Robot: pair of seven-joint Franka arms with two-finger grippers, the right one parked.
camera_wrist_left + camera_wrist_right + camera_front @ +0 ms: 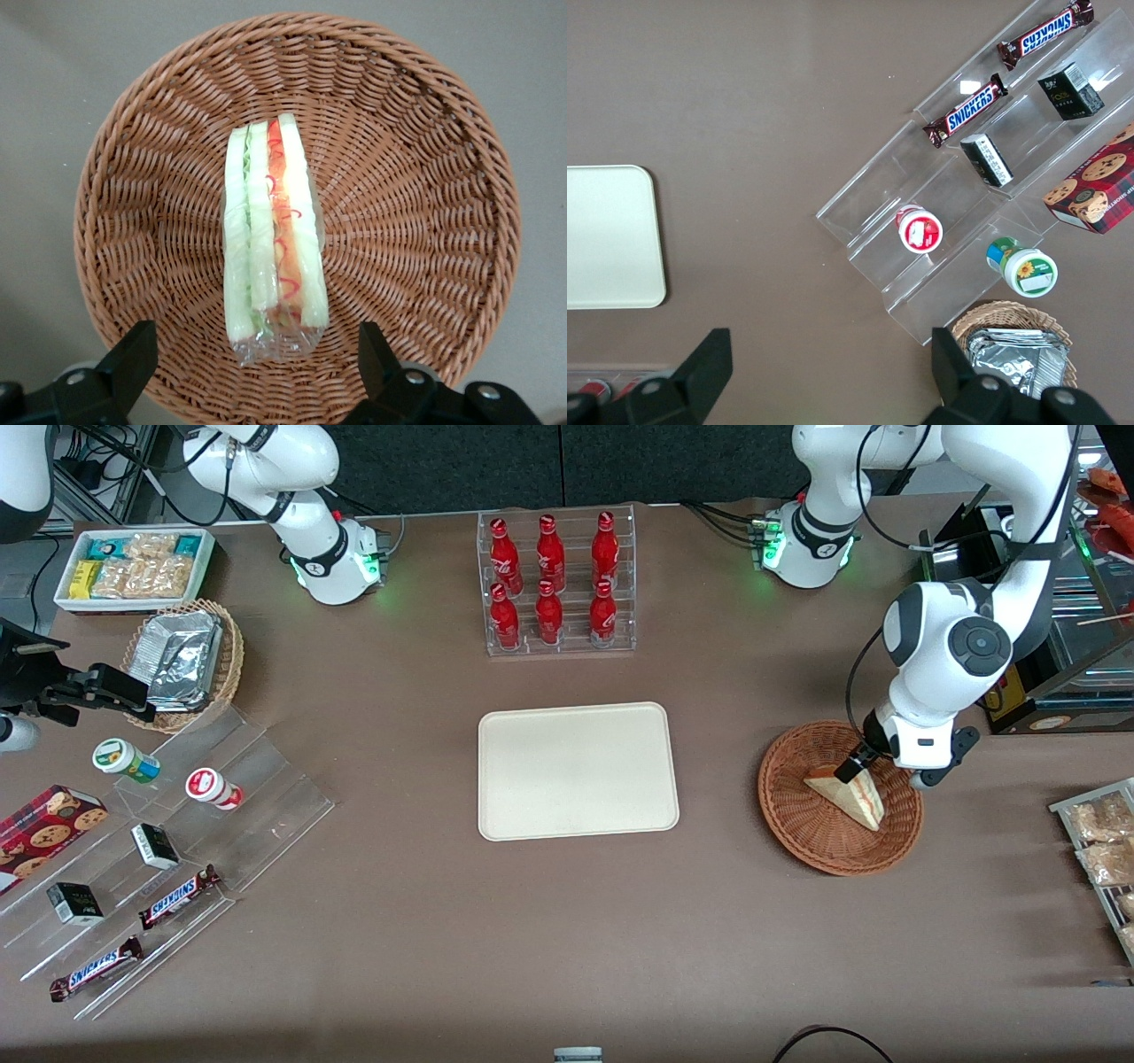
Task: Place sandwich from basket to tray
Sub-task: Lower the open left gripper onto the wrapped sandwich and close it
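The sandwich [852,794] is a wrapped triangular wedge lying in the round reddish-brown wicker basket [797,834], toward the working arm's end of the table. In the left wrist view the sandwich [275,239] stands on edge, showing red-orange and pale green filling layers, at the middle of the basket [416,195]. My gripper [257,363] hangs just above the basket and is open, its two black fingers [135,359] wide apart on either side of the sandwich's wrapped end without touching it. From the front the gripper [856,767] is over the sandwich's farther end. The cream tray [576,771] lies bare mid-table.
A clear rack of red bottles [556,584] stands farther from the camera than the tray. A rack of snack bags [1099,841] sits at the working arm's table end. Toward the parked arm's end are acrylic steps with snacks [151,850], a pale basket of foil packs [182,660] and a white bin [133,567].
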